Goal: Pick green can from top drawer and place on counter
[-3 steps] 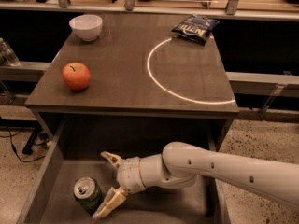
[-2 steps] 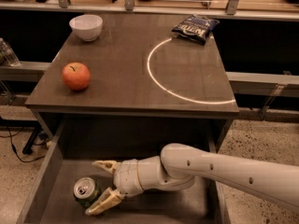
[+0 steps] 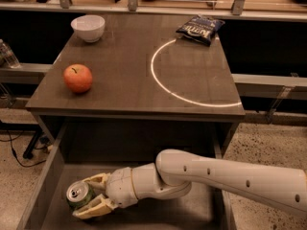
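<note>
My gripper is down in the top drawer, under the counter's front-left corner. Its fingers are closing on both sides of the green can. The can sits by the drawer's left wall, silver top showing. Up on the counter: apple near the left edge, white bowl at the back-left corner, light arc across the right half, chip bag at the back-right corner. My arm runs off right.
</note>
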`<state>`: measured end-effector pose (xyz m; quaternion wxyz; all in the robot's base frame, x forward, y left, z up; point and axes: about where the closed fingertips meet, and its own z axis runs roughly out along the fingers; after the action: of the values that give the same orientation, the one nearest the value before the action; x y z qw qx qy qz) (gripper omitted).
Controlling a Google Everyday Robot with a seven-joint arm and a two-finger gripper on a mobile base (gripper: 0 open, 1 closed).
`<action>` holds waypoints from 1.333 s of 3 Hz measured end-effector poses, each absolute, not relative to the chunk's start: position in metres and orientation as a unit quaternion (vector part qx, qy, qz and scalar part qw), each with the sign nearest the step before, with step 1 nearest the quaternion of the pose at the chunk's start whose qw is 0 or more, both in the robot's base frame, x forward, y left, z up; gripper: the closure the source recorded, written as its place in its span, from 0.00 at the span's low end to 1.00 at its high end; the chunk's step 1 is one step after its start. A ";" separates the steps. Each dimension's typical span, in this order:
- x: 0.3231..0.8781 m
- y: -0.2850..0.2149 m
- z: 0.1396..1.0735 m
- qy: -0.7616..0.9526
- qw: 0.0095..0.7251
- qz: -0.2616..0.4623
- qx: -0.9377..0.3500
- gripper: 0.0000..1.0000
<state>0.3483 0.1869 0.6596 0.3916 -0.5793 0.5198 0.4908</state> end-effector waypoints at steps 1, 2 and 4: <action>0.344 0.187 0.665 0.524 0.391 0.498 -0.570 0.97; 0.359 0.156 0.691 0.534 0.415 0.475 -0.563 1.00; 0.406 0.017 0.810 0.585 0.498 0.325 -0.551 1.00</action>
<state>0.4060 0.0167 0.8103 0.4981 -0.5513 0.5850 0.3251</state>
